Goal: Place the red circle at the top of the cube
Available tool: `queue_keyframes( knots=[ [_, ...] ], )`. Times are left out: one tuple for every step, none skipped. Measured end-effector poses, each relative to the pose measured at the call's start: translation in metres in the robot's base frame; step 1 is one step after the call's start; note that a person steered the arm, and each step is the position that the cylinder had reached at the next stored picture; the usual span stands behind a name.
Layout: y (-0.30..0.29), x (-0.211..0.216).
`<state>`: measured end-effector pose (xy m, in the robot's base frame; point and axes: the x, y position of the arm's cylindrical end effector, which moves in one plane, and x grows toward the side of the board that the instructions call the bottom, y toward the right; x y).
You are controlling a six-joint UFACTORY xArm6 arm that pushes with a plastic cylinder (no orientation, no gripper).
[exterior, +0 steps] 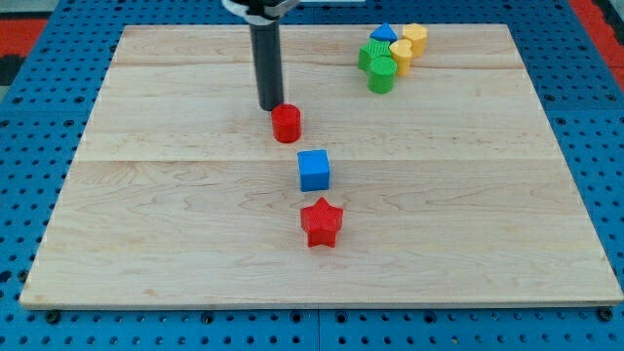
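Observation:
The red circle (286, 124) stands near the middle of the wooden board (146, 195). The blue cube (314, 170) lies just below and to the right of it, a small gap apart. My tip (270, 107) is at the red circle's upper left, touching or nearly touching it. The rod rises straight up to the view's top.
A red star (321, 222) lies below the blue cube. At the top right is a cluster: a blue triangle (384, 34), two yellow blocks (414, 37) (401, 54), a green block (371, 54) and a green cylinder (381, 74).

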<state>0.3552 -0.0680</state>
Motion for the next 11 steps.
queue_keyframes(
  knots=[
    [0.004, 0.019],
    [0.047, 0.026],
    [0.063, 0.027],
    [0.032, 0.02],
    [0.086, 0.012],
    [0.15, 0.011],
    [0.196, 0.037],
    [0.185, 0.054],
    [0.141, 0.054],
    [0.111, 0.055],
    [0.1, 0.055]
  ],
)
